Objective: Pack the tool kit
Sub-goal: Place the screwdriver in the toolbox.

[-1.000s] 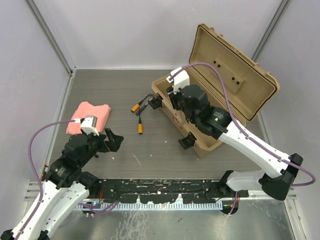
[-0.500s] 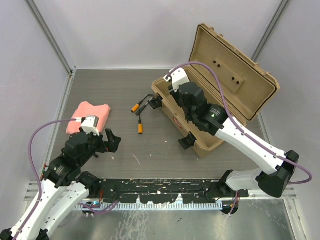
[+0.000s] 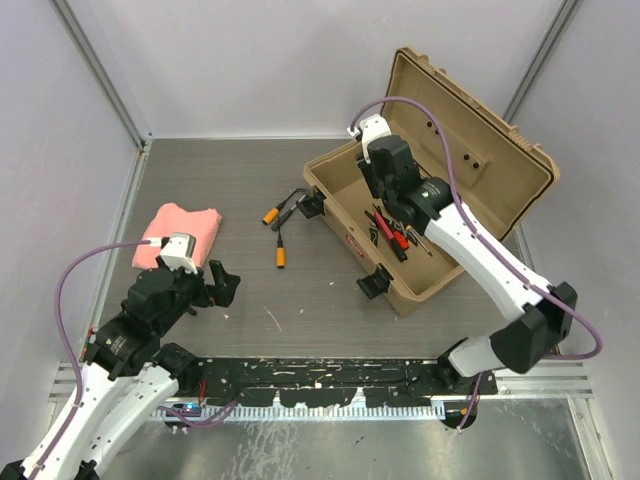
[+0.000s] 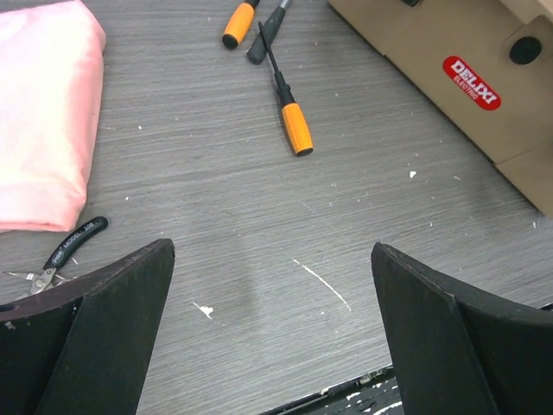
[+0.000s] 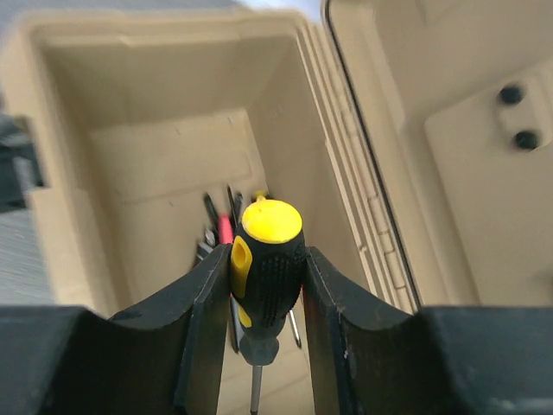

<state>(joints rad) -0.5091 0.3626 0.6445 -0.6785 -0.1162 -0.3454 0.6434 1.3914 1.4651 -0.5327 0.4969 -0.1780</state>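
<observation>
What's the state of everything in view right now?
Case: open, lid up.
Left pincer: open, empty.
Right pincer: shut on yellow-black screwdriver, over the open case.
Red and black tools: lying inside case.
Orange screwdrivers: two, lying on table, unpacked.
Pink cloth: folded.
Small pliers: on table beside pink cloth.

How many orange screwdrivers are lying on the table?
2. The near screwdriver lies with its shaft across a dark tool's handle; the far screwdriver lies beside that dark tool. Others may hide in the case.
</observation>
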